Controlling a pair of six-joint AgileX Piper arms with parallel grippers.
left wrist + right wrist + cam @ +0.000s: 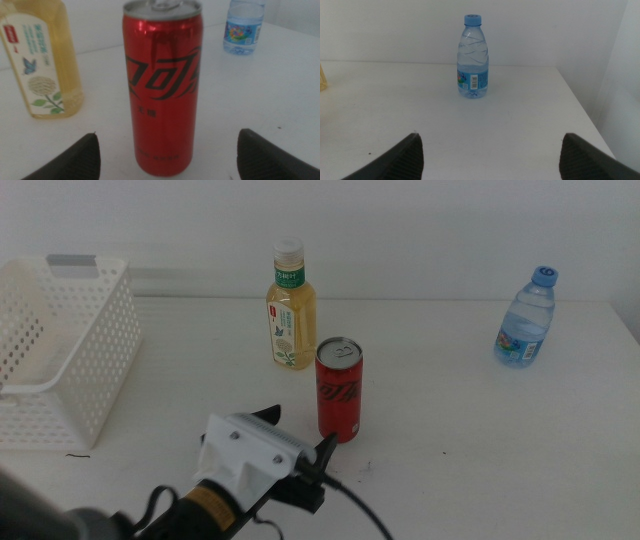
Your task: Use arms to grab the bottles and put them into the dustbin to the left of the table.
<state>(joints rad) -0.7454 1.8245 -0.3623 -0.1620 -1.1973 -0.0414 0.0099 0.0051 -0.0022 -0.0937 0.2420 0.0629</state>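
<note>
A red drink can [339, 389] stands upright near the table's middle. My left gripper [296, 438] is open just in front of it, low over the table; in the left wrist view the can [162, 85] stands between the spread jaws of the left gripper [167, 155], untouched. Behind the can stands the pale-yellow tea bottle [290, 307] [42, 57]. The blue-capped water bottle [527, 318] [472, 57] stands at the far right. My right gripper [490, 155] is open, some way back from the water bottle, and does not show in the middle view. The white dustbin [60, 345] sits at the left.
The white table [480, 440] has a few small dark specks. Its right edge [580, 112] lies close to the water bottle. A white wall runs behind the table.
</note>
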